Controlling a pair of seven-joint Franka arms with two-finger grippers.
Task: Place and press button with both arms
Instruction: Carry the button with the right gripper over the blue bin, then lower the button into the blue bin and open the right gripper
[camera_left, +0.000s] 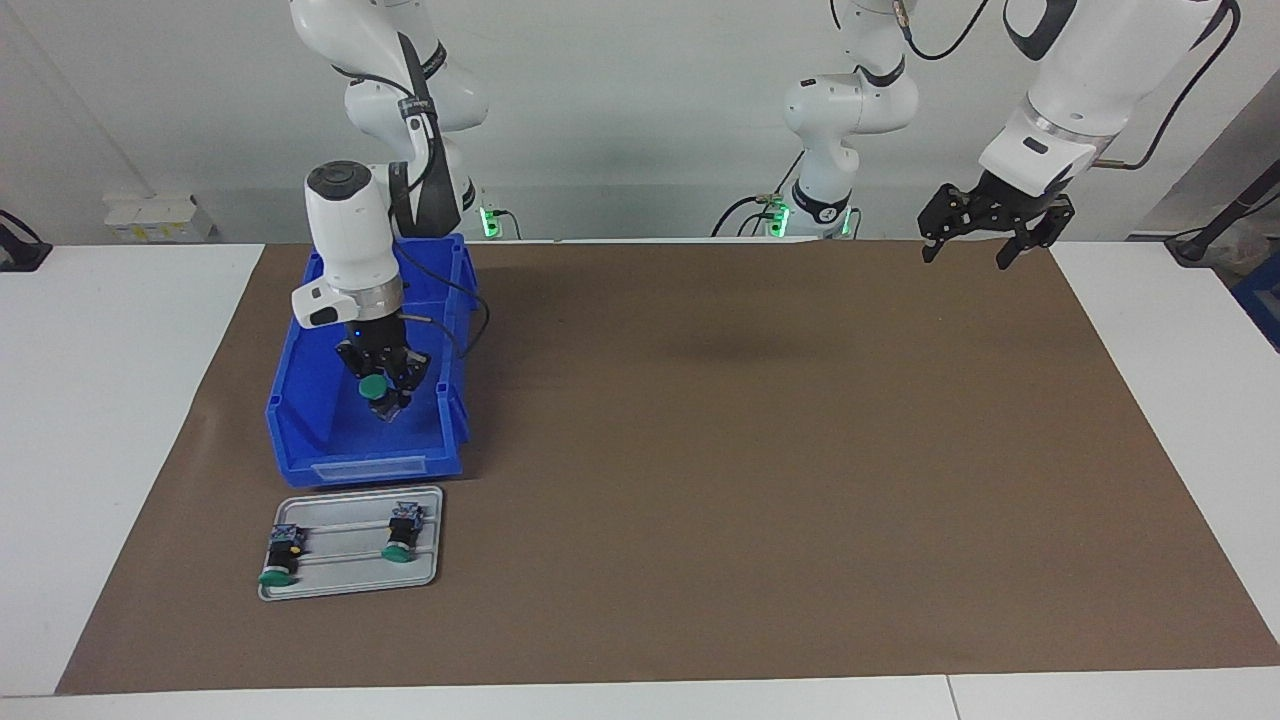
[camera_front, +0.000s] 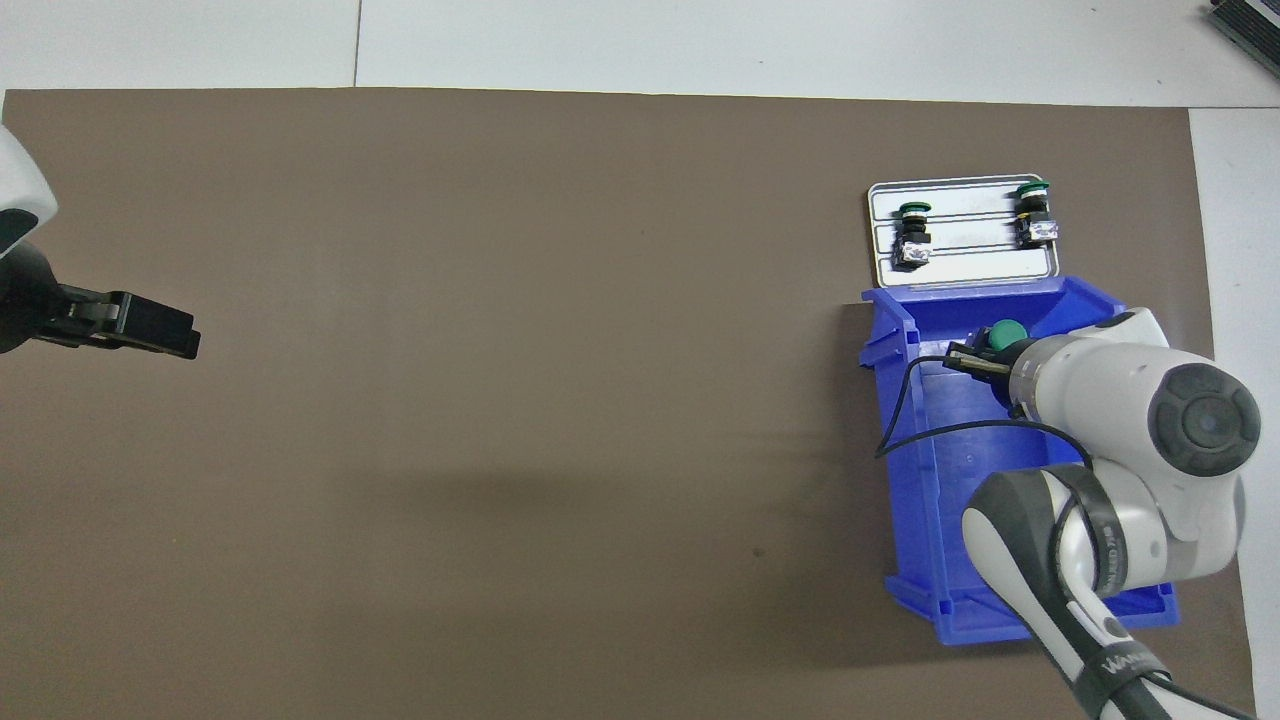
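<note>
The setting is a robotics lab or test cell, not a home or shop. Two white jointed arms (camera_left: 850, 110) are mounted along one edge of a plain white table (camera_left: 120, 420) covered by a brown mat (camera_left: 750, 450). Black cables run to the arm bases, where green indicator lights glow. A blue plastic parts bin (camera_left: 300, 420) and a grey metal tray (camera_left: 350, 585) holding small industrial push-button switches sit on the mat. The wall is bare and pale.
</note>
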